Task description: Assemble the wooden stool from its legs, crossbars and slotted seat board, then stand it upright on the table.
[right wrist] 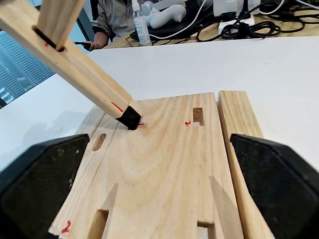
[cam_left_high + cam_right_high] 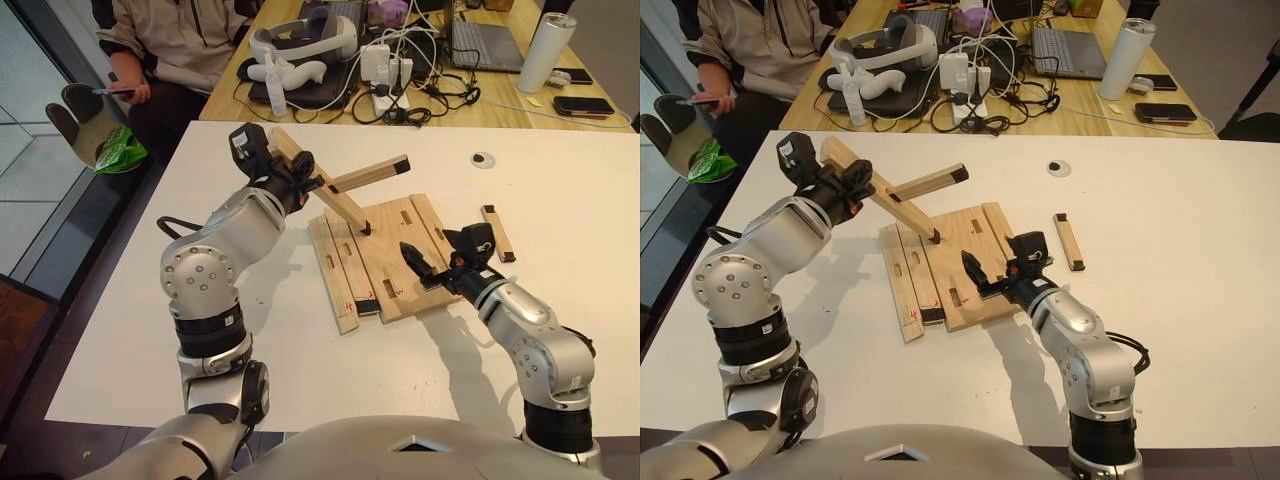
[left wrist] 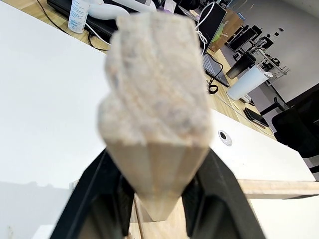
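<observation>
Centre of the left eye view, the left gripper point(image 2: 300, 178) clamped the upper end of a pale wooden leg with crossbar point(image 2: 345, 208), likely light and stiff, its black tip on the flat slotted wooden seat board point(image 2: 370, 262); the left wrist view showed black fingers point(image 3: 94, 199) pinching that end; lower in the right wrist view, the right gripper point(image 1: 159, 172) was splayed empty over the board's edge.

Your head eyes look forward and down on the tabletop point(image 2: 560, 180), both catching the seat board point(image 2: 380, 265) mid-frame. Left wrist camera's jammed right up against the leg point(image 3: 154, 109) end; right wrist camera skims low over that same board, facing the desk point(image 2: 500, 100) beyond.
</observation>
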Motion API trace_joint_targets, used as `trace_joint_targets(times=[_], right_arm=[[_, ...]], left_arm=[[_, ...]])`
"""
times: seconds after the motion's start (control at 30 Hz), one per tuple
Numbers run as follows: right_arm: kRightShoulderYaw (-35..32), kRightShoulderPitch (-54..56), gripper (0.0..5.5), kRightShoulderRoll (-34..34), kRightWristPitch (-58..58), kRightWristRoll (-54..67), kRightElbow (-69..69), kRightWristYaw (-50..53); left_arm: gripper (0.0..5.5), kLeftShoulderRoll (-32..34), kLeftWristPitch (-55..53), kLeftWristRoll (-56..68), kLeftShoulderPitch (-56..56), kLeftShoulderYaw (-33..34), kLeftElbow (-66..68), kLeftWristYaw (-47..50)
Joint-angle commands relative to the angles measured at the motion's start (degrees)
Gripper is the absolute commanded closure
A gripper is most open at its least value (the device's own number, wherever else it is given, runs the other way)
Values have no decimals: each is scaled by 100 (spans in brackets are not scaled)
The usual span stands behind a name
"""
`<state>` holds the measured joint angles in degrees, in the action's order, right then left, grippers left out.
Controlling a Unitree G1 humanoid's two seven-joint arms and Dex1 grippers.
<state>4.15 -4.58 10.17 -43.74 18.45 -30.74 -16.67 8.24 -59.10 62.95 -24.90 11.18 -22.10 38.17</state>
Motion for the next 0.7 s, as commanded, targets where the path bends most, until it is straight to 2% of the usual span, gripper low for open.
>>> trace_joint_targets(times=[0.03,0.23,0.5,0.7], right_arm=[[650,-119,10,548,475,-572,-99,-190],[1632,-135,10,1308,907,-1305,-75,-653],[1971,79,10,1474,1159,-1873,255,-714],[2245,379,10,1484,1364,-2345,552,-755]], left_arm=[[448,11,-578,-294,263,-109,27,413],[448,-189,-1063,-269,55,-9,27,862],[448,-676,-1417,-443,-321,202,222,1311],[448,-1259,-1744,-400,-461,840,394,1916]])
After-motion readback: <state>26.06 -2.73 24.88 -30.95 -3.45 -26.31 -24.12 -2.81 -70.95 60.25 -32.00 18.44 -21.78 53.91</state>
